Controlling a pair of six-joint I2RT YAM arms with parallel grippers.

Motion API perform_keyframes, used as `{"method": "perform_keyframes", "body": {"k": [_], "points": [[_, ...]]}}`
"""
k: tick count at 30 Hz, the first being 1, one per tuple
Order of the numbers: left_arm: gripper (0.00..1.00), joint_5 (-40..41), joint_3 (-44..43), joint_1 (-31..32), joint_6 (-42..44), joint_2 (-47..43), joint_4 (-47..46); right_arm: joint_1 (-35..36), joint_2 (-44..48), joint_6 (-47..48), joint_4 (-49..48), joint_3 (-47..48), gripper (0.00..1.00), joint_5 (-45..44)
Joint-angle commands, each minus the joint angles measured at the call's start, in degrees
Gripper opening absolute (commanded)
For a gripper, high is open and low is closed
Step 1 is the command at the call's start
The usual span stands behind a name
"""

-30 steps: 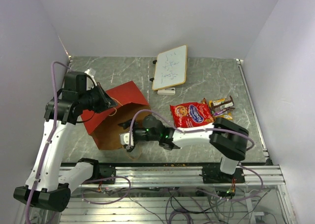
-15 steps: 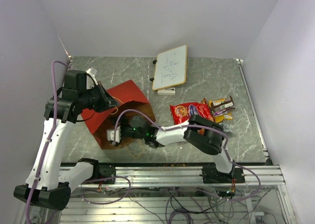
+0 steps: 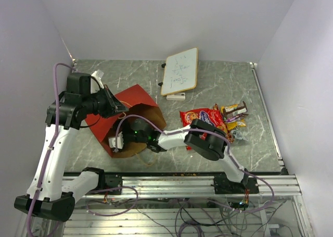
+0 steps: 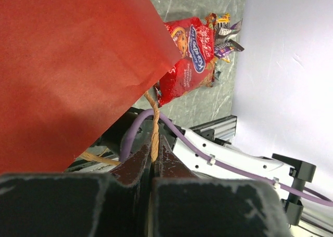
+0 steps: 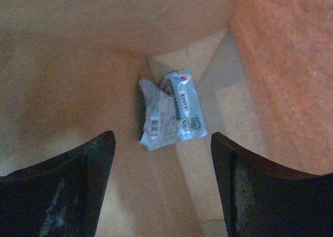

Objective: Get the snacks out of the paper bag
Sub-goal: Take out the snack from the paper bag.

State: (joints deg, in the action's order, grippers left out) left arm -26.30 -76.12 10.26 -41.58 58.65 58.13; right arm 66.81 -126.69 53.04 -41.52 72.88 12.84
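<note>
The paper bag [image 3: 132, 102] lies on its side at the left, its brown mouth facing the near edge. My left gripper [image 3: 117, 110] is shut on the bag's twisted handle [image 4: 154, 123] and holds the mouth up; the jaws [image 4: 154, 156] pinch the cord. My right gripper [image 3: 117, 142] is open inside the bag. In the right wrist view a silver-wrapped candy bar [image 5: 169, 112] lies on the bag's brown floor [image 5: 78, 65] just ahead of the open gripper [image 5: 162, 139]. The red cookie packet [image 3: 202, 119] and several small candy bars [image 3: 234, 114] lie on the table to the right.
A small whiteboard [image 3: 180, 70] with a white eraser [image 3: 176, 96] lies at the back centre. The right arm [image 3: 182, 138] stretches across the near side of the table. The metal rail [image 3: 182, 182] runs along the near edge. Walls close in both sides.
My right arm has reached leftward, carrying its gripper from the bag's mouth deeper inside. My left gripper keeps its hold on the handle, and the bag has tilted slightly.
</note>
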Motion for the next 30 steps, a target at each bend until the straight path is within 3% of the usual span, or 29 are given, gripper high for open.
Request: {"method": "perform_keyframes", "body": {"k": [1, 7, 11, 19, 25, 30], "points": [[0.07, -4.10, -0.03, -0.14, 0.22, -1.11, -1.85, 0.01, -3.57, 2.70, -0.44, 4.61, 0.75, 0.94], [0.07, -7.37, 0.41, -0.14, -1.97, -0.62, -3.19, -0.34, -7.01, 1.40, -1.25, 8.22, 0.84, -0.78], [0.07, -8.07, 0.54, -0.07, -1.86, -0.20, -3.42, -0.76, -9.43, 1.08, -0.06, 11.71, 0.85, 1.97], [0.07, -9.16, -0.49, -0.07, -1.73, 1.08, -2.59, -1.00, -16.37, -2.47, -0.15, 20.87, 0.88, -1.42], [0.07, -9.73, -1.02, 0.02, -2.34, 0.96, -1.72, -1.52, -20.46, -0.93, 4.76, 27.66, 0.81, 0.69], [0.07, -8.69, -1.27, 0.02, -2.17, -0.08, 0.46, -1.80, -25.03, -2.09, 9.95, 35.13, 0.75, -2.49]]}}
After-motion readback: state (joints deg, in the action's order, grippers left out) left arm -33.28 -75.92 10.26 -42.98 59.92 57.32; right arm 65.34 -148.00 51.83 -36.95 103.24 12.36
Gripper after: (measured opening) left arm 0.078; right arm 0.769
